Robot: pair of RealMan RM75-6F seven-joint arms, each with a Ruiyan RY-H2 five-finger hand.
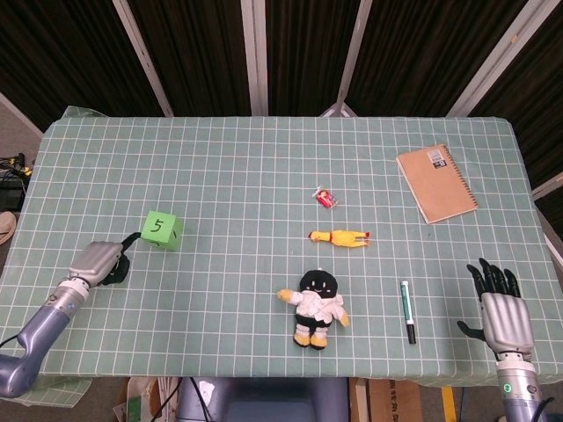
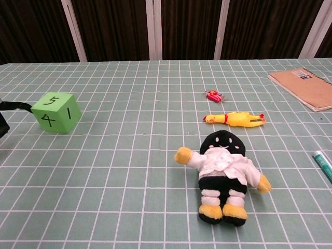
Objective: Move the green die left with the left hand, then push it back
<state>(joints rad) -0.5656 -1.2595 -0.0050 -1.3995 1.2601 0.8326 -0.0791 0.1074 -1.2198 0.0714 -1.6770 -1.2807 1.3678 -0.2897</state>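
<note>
The green die (image 1: 161, 229) sits on the left part of the table, with a 5 on top; the chest view shows the die (image 2: 56, 111) with 4 and 1 on its sides. My left hand (image 1: 101, 262) lies just left of it, near the table's front-left edge. Its fingers are curled down, and one black digit (image 2: 13, 106) reaches out to touch the die's left side. It grips nothing. My right hand (image 1: 501, 303) rests at the front right, holding nothing, with its fingers spread.
A plush doll (image 1: 317, 305) lies at front centre. Behind it are a yellow rubber chicken (image 1: 339, 236) and a small red toy (image 1: 326, 198). A marker pen (image 1: 408, 310) lies near my right hand and a brown notebook (image 1: 436, 183) at the back right.
</note>
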